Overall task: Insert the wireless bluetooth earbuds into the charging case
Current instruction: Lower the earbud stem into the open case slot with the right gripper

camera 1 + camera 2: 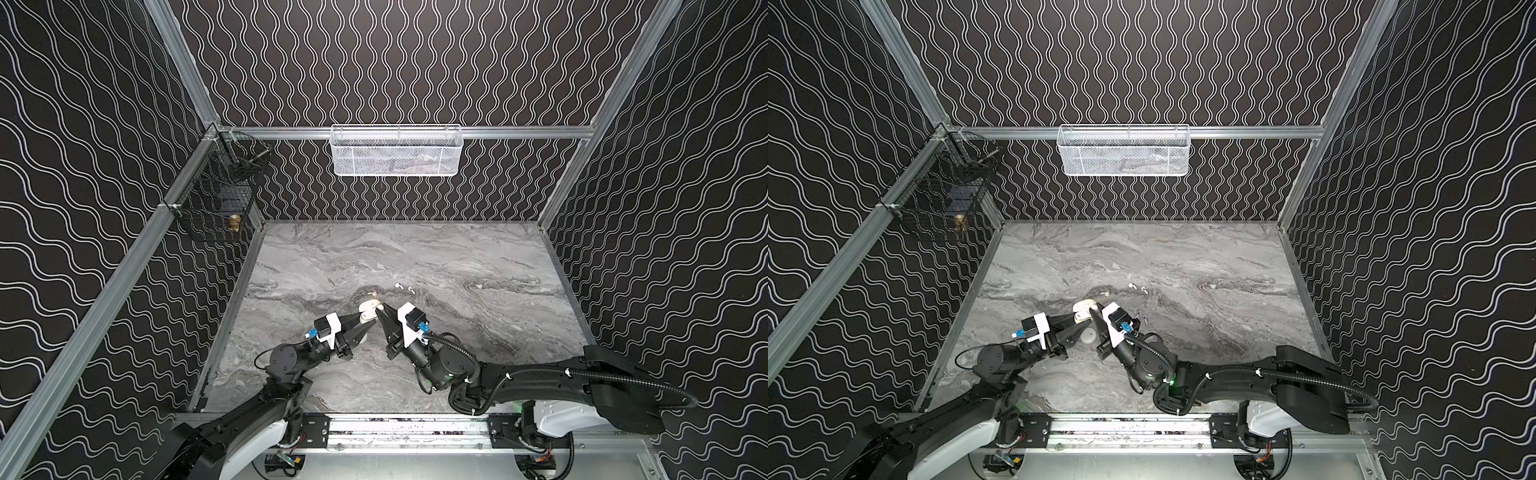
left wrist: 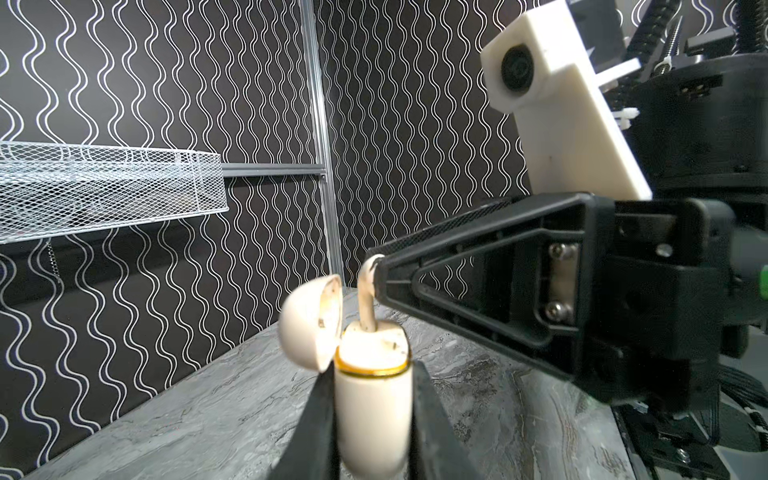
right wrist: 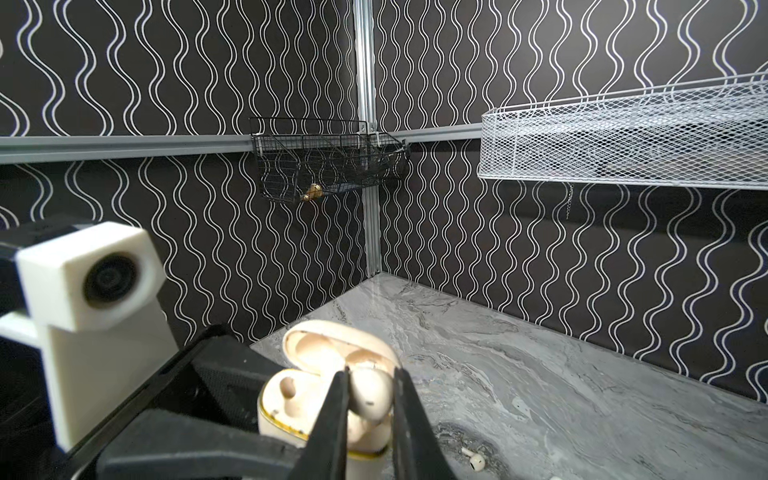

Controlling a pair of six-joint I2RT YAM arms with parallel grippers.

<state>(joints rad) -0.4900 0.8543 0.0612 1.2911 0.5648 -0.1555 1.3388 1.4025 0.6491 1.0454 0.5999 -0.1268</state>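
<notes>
While left pincer [image 2: 372,370] is clenching open charging case [image 2: 372,419], right pincer [image 3: 371,376] is gripping cream earbud [image 2: 367,303], stem tip entering socket below its tips. Insertion step running. Next likely needing straight downward push, then release. Beyond pincers, spare earbuds [image 1: 399,286] lying on surface [image 1: 457,257].

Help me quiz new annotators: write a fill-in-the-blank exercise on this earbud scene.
1. The left gripper grips the charging case, whose lid stands ___.
2. The right gripper pinches a cream earbud whose ___ points down into the case.
3. Two white earbuds lie loose on the ___.
Missing words: open; stem; table.
</notes>
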